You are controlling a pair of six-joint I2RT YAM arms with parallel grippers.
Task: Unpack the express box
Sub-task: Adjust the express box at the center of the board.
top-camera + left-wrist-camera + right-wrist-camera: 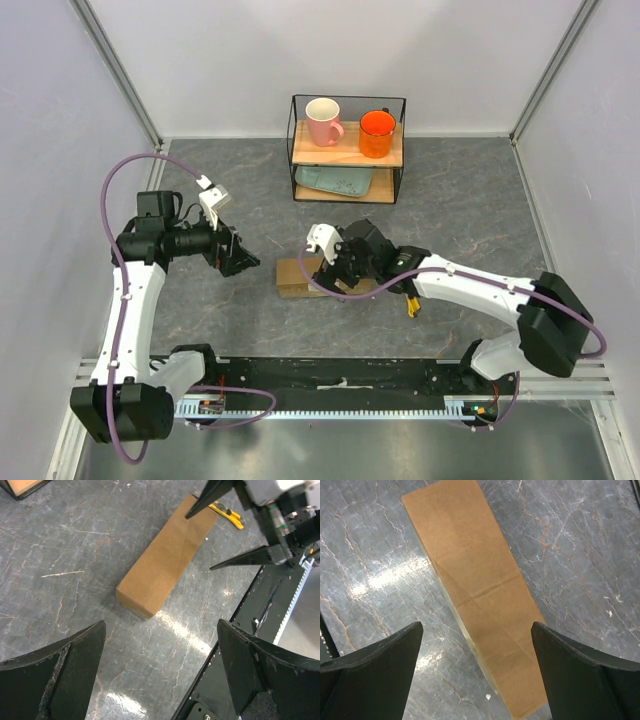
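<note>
The express box is a long brown cardboard parcel lying flat on the grey table. The left wrist view shows the express box whole, running diagonally. My right gripper hovers open over its right part and hides that end from above. In the right wrist view, the express box lies below my right gripper, between the spread fingers. My left gripper hangs open to the left of the box, apart from it. Only bare table shows under my left gripper. The right gripper's fingers show at the box's far end.
A yellow utility knife lies right of the box, under the right arm; the knife also shows beyond the box's far end. A wire shelf at the back holds a pink mug, an orange mug and a teal tray. The black base rail borders the near edge.
</note>
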